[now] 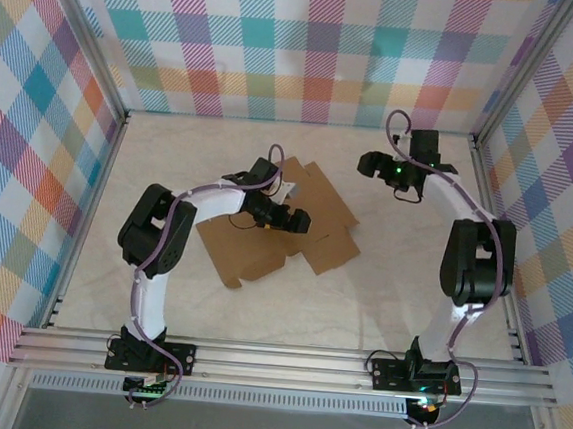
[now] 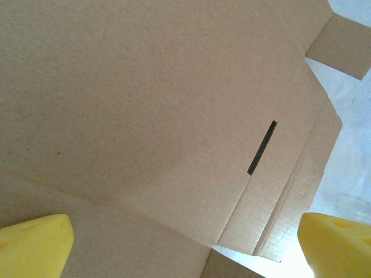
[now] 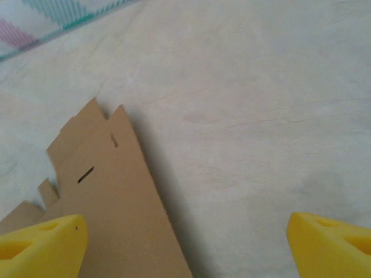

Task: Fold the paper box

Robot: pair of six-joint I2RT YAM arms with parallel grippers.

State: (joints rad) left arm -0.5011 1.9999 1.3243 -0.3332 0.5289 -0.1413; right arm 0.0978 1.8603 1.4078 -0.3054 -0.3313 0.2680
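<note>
Box [image 1: 238, 250]: a flat, unfolded brown sheet at the middle of the table [image 1: 409, 306]. Its flaps spread toward 1 and 7 o'clock, and no panel appears raised.
Left jaws: wide open and holding nothing. They sit close over the sheet's middle, with the yellow fingers [image 2: 35, 246] set either side of a crease, probably to press or lift a panel along it.
Slot [image 2: 262, 147]: a dark cut at 3 o'clock in the left wrist view, beside a creased side strip. It likely receives a tab at a later stage.
Right jaws: wide open and empty, fingers [image 3: 333, 246] over bare table. They hang at 2 o'clock from the sheet and apart from it. The sheet's pointed edge lies at 10 o'clock in the right wrist view.
Why apart: the right arm is in motion but clear of the sheet, leaving the left room to work.
Progress: early, since every fold looks undone.
Risk: thin card may slide on the smooth table if pushed without being pinned.
</note>
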